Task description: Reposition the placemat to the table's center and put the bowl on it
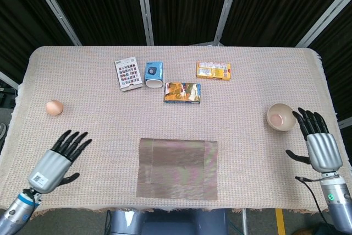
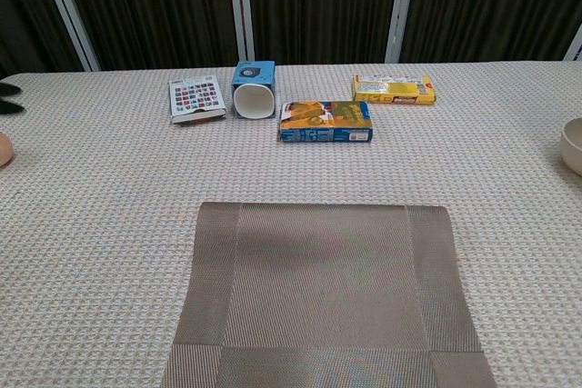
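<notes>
The brown woven placemat (image 1: pixel 177 169) lies flat by the table's front edge, around the middle of its width, and fills the lower chest view (image 2: pixel 323 288). The beige bowl (image 1: pixel 281 116) stands upright near the right side, cut by the frame edge in the chest view (image 2: pixel 573 144). My right hand (image 1: pixel 320 146) hovers just in front and to the right of the bowl, fingers spread, holding nothing and apart from it. At the front left my left hand (image 1: pixel 58 160) is spread over the cloth, empty, well left of the placemat.
An egg (image 1: pixel 54 107) lies at the left. Toward the back stand a patterned card (image 1: pixel 127 74), a blue-and-white cup on its side (image 1: pixel 154 74), a blue-orange box (image 1: pixel 182 92) and a yellow box (image 1: pixel 214 70). The table's right edge is close to the bowl.
</notes>
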